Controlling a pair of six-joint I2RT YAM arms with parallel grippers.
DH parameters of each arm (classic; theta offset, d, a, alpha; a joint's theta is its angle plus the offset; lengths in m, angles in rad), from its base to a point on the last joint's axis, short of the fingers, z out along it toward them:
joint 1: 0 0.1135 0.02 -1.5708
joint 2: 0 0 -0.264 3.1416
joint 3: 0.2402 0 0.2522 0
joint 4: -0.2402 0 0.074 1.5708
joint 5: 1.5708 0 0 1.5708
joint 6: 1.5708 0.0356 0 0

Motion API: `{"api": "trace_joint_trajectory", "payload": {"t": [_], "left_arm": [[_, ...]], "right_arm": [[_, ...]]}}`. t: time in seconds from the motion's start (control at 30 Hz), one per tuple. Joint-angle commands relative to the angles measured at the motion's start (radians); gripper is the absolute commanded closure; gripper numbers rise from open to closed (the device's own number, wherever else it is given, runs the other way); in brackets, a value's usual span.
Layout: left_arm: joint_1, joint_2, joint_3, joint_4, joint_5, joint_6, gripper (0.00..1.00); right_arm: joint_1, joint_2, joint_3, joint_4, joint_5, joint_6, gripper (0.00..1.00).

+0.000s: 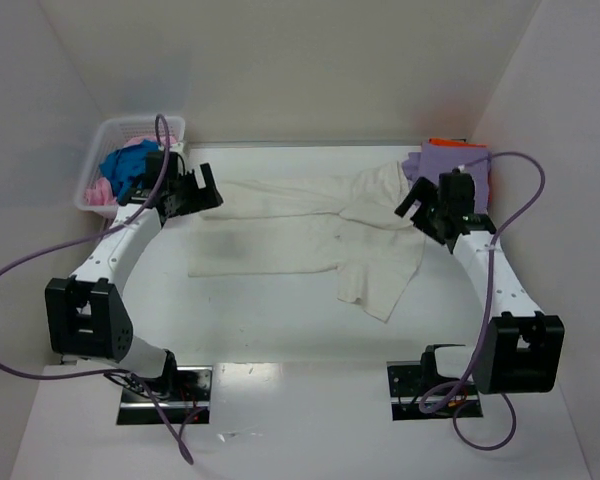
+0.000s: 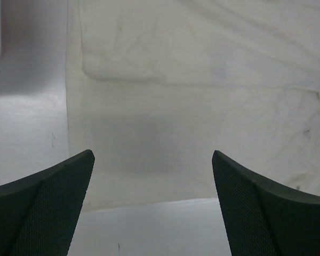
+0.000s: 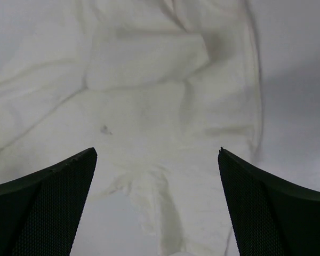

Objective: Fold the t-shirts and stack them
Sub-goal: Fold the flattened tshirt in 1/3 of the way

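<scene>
Both sets of jaws stand wide apart with nothing between them. The left gripper hangs over the left end of the cream-white t-shirt, near the cloth edge where it meets the bare table. The right gripper hangs over the shirt's rumpled right part, where layers overlap and creases run.

Seen from above, the cream-white shirt lies across the middle of the table as a long band, with a flap trailing toward the near edge on the right side. It looks partly folded at best: doubled lengthwise, perhaps, but loose, uneven and far from a compact packet.

At the far right corner, just behind the right gripper, a lavender t-shirt lies on top of an orange t-shirt. That looks like the stack begun, two shirts deep.

The white lattice basket sits at the far left corner, behind the left gripper. It holds a crumpled blue t-shirt and a pink t-shirt beneath it, neither yet folded. So I judge three shirts left to finish.
</scene>
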Motion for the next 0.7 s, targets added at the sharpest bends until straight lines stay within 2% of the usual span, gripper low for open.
{"api": "trace_joint_trajectory", "payload": {"t": [0.0,0.27,0.37,0.43,0.57,0.67], "left_arm": [[-0.001,-0.081,-0.098,0.019,0.027,-0.046,0.01],[0.011,-0.135,-0.231,0.019,0.020,-0.103,0.01],[0.063,-0.135,-0.267,0.029,0.056,-0.179,0.01],[0.112,-0.125,-0.309,0.078,0.093,-0.233,0.01],[0.132,-0.125,-0.330,0.097,0.054,-0.266,0.01],[0.144,-0.102,-0.330,0.097,0.032,-0.266,0.01]], "right_arm": [[0.007,-0.119,-0.152,-0.015,-0.007,0.179,0.02],[0.007,-0.190,-0.310,-0.022,-0.051,0.223,0.06],[0.017,-0.199,-0.321,-0.062,-0.021,0.242,0.06],[0.077,-0.224,-0.356,-0.084,0.041,0.312,0.09],[0.139,-0.205,-0.367,-0.147,0.108,0.394,0.12],[0.139,-0.159,-0.356,-0.157,0.133,0.406,0.12]]}}
